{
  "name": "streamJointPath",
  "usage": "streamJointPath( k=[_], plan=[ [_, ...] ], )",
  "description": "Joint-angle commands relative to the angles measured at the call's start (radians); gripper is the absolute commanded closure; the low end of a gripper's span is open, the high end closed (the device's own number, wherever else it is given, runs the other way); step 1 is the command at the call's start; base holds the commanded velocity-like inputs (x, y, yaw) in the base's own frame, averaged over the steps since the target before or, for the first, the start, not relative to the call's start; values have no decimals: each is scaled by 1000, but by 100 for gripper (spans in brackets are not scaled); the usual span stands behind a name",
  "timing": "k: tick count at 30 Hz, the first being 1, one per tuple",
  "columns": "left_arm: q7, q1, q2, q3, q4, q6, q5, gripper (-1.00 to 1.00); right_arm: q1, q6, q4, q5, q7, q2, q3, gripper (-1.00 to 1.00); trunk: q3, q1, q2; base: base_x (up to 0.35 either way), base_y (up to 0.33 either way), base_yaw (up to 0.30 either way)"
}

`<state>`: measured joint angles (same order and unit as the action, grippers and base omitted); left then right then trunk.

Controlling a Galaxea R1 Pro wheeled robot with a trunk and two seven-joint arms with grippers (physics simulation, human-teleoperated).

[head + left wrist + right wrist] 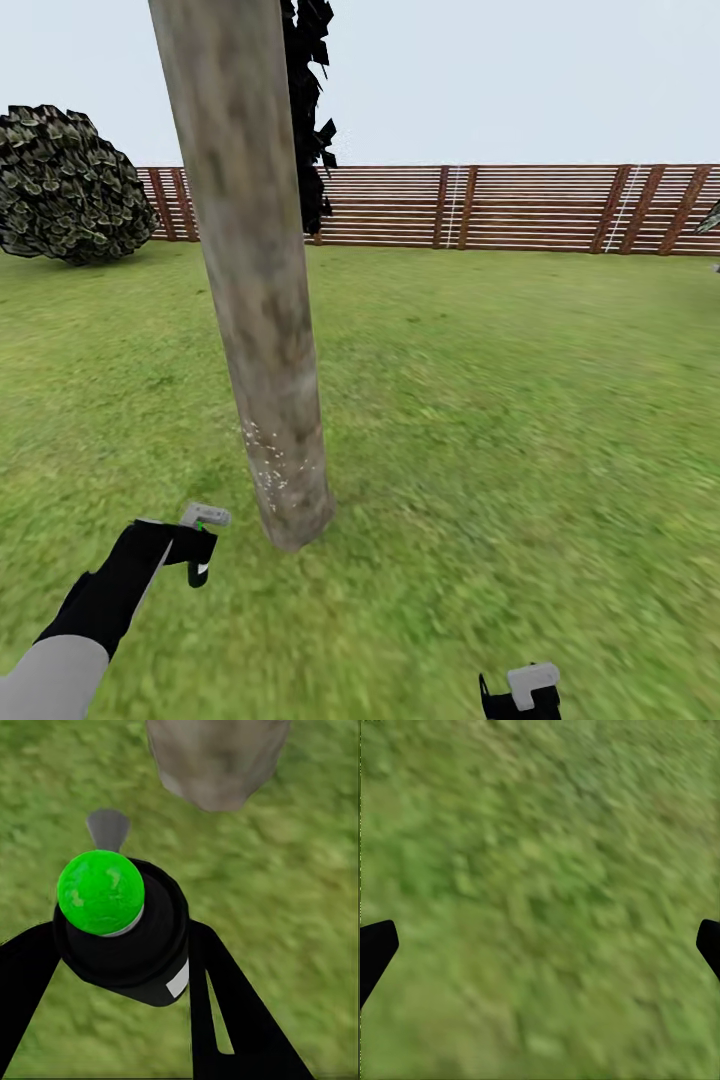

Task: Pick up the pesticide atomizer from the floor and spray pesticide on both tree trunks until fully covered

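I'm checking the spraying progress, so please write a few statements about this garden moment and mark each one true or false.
1. The left gripper is shut on the pesticide atomizer. True.
2. The atomizer's top is red. False: it is bright green in the left wrist view.
3. White pesticide speckles cover the whole tree trunk. False: they sit only low on it, near the base.
4. The right gripper is open over grass. True.
5. A brick wall closes off the lawn. False: it is a brown slatted wooden fence.
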<state>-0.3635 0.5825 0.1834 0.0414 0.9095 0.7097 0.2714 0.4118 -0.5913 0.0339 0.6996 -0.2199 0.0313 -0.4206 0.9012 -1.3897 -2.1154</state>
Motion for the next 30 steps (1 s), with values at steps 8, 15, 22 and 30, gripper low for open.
streamJointPath(
  k=[8,15,22,30],
  plan=[
    [-4,0,-47,1,-7,0,12,100,1,-3,-2,11,-6,-2,-4,-100,1,0,0,3,0,26],
    [116,0,-72,-1,-8,0,4,100,1,-4,0,8,-9,-1,-7,-100,1,0,0,-105,-185,253],
    [118,0,-85,2,-8,-2,-7,100,1,-4,0,8,-10,0,-8,-100,1,0,0,-222,-212,117],
    [118,0,-91,2,-7,-4,-48,100,1,-4,0,8,-10,2,-9,-100,1,0,0,-201,-214,2]
  ],
)
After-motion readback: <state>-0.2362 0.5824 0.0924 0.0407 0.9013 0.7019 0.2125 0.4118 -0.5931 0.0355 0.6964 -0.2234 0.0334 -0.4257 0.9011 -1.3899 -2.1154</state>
